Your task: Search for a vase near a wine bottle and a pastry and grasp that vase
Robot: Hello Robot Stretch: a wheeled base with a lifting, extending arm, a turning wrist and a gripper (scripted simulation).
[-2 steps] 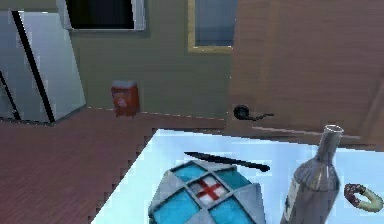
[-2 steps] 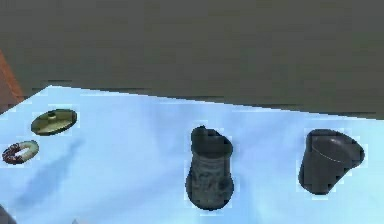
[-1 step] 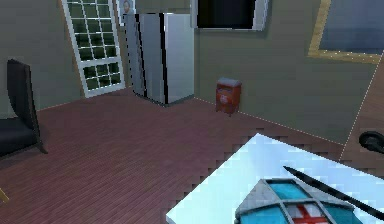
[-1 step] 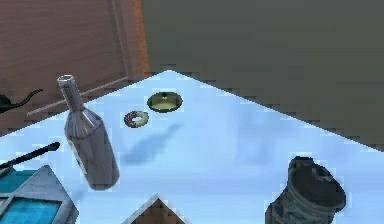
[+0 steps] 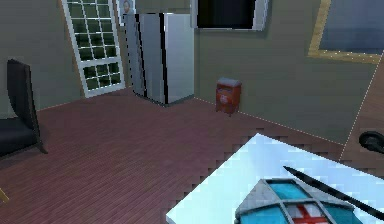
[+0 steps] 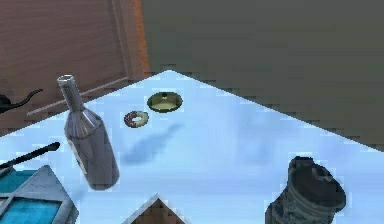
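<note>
A tall grey wine bottle [image 6: 88, 140] stands on the pale tabletop [image 6: 230, 130] at the arm side view's left. Just beyond it lies a small ring-shaped pastry [image 6: 136, 119], and next to that a shallow olive-rimmed dish [image 6: 165, 101]. A dark ribbed vessel [image 6: 305, 192], possibly the vase, stands at the table's near right, apart from the bottle. The same table's corner [image 5: 240, 180] enters the forward view's lower right.
A blue patterned box [image 5: 295, 205] [image 6: 35, 200] and a thin dark rod [image 5: 325, 188] lie on the table. Across the wooden floor [image 5: 130, 140] stand a grey fridge [image 5: 165, 55], a glazed door [image 5: 93, 45], a small red cabinet [image 5: 229, 95] and a dark chair [image 5: 18, 110].
</note>
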